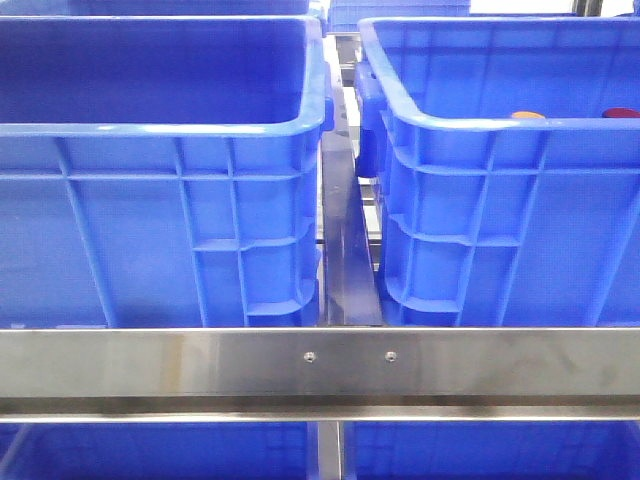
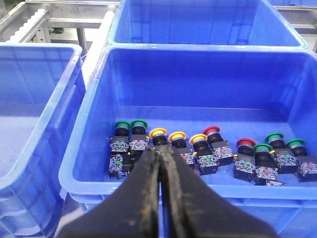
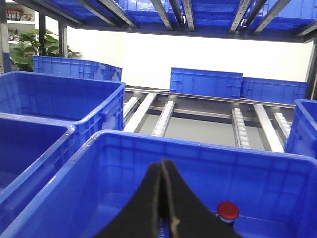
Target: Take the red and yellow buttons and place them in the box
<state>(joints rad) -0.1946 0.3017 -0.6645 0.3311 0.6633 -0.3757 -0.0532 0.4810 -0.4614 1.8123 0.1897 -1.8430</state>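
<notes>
In the left wrist view a blue crate (image 2: 94, 124) holds a row of push buttons with black bodies. Three have yellow caps (image 2: 177, 136), two have red caps (image 2: 211, 130), and several have green caps (image 2: 138, 124). My left gripper (image 2: 161, 151) is shut and empty, above the near rim of this crate, in front of the yellow buttons. My right gripper (image 3: 164, 162) is shut and empty over another blue crate (image 3: 198, 144), which holds one red button (image 3: 228, 210). In the front view an orange cap (image 1: 527, 115) and a red cap (image 1: 620, 113) peek over the right crate's rim (image 1: 480, 124). Neither gripper shows there.
The front view shows a second blue crate (image 1: 160, 130) on the left, a steel rail (image 1: 320, 365) across the front and a steel divider (image 1: 345, 250) between the crates. More blue crates (image 3: 205, 82) and roller tracks (image 3: 166, 114) stand behind.
</notes>
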